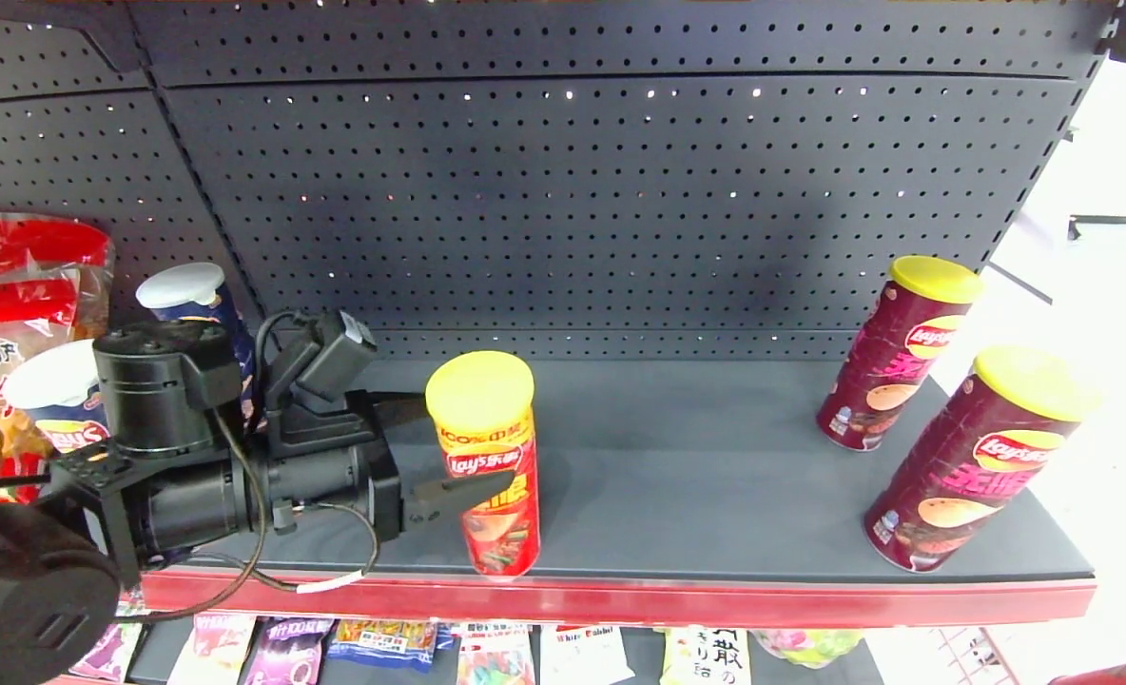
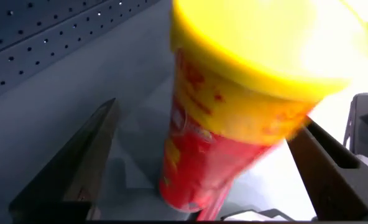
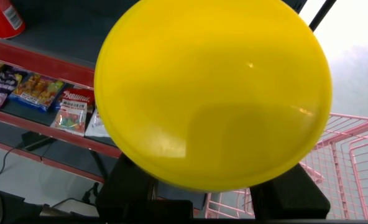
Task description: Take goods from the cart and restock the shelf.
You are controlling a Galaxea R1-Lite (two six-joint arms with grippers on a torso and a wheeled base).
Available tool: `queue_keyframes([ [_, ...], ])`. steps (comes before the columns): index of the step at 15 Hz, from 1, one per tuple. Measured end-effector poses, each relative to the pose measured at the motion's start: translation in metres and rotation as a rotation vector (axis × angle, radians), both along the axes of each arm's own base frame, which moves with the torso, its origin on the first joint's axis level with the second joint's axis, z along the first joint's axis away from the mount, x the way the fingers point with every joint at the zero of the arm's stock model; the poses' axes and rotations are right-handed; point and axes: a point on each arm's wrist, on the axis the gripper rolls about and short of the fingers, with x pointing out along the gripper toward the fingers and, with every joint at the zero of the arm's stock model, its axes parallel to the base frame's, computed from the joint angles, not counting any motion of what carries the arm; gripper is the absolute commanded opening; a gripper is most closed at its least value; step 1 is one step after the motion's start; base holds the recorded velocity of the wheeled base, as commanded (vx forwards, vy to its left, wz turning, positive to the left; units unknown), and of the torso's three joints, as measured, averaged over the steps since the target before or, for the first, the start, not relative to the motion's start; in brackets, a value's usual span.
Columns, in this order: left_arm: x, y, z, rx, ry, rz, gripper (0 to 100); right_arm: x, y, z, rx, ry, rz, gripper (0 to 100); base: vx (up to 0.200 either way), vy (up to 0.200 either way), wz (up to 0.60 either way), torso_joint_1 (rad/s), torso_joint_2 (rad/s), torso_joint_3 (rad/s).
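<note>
A red chips can with a yellow lid [image 1: 489, 457] stands upright on the grey shelf [image 1: 696, 476], close to its red front edge. My left gripper [image 1: 468, 442] is open around it, one finger behind the can and one in front. In the left wrist view the can [image 2: 221, 137] stands between the fingers [image 2: 84, 162], with a gap on one side. In the right wrist view, my right gripper [image 3: 209, 202] is shut on a can whose yellow lid [image 3: 215, 93] hides the fingertips. It is held in the air by the shelf front, beside the pink wire cart [image 3: 352, 162].
Two maroon cans with yellow lids [image 1: 901, 352] [image 1: 977, 457] stand at the shelf's right end. Blue cans with white lids [image 1: 192, 295] and red snack bags [image 1: 11, 285] crowd the left. The lower shelf holds snack packets [image 1: 487, 652]. A pegboard wall backs the shelf.
</note>
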Motion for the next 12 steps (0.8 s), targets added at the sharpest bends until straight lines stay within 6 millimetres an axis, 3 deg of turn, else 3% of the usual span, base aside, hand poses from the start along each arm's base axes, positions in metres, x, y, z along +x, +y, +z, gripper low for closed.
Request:
queue_keyframes([
  [7, -0.049, 0.025, 0.014, -0.027, -0.044, 0.026, 100, 0.005, 0.003, 0.009, 0.012, 0.022, 0.095, 0, 0.000, 0.000, 0.00, 0.000, 0.00, 0.000],
  [12, -0.107, 0.049, 0.011, -0.036, -0.095, 0.113, 100, 0.021, 0.011, 0.045, 0.043, 0.051, 0.332, 0, 0.000, 0.000, 0.00, 0.000, 0.00, 0.000],
])
